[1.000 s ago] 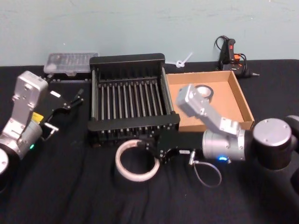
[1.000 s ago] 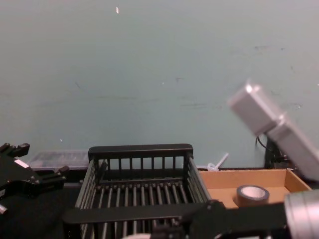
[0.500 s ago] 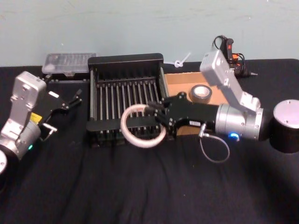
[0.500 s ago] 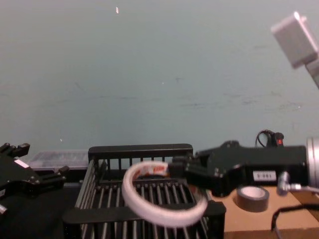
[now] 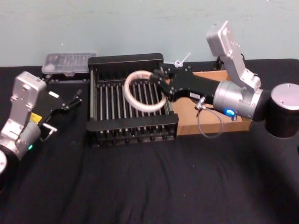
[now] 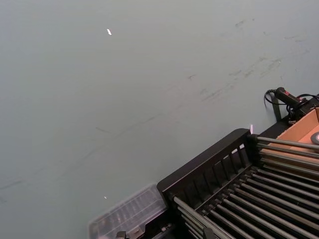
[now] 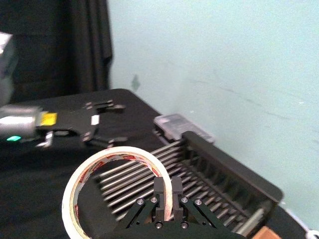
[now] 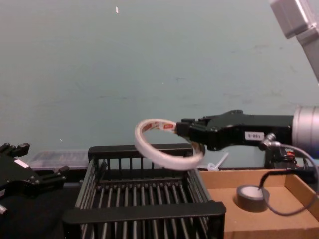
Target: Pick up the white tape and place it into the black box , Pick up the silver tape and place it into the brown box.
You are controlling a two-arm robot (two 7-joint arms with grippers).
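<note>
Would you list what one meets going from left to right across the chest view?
left gripper → black box → white tape held above it → right gripper → silver tape in the brown box

Head above, chest level: black box (image 5: 126,95)

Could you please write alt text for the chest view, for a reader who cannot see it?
The right hand holds the white tape in the air above the black box. The silver tape lies in the brown box to the right, and the left hand sits idle at the left edge.
</note>
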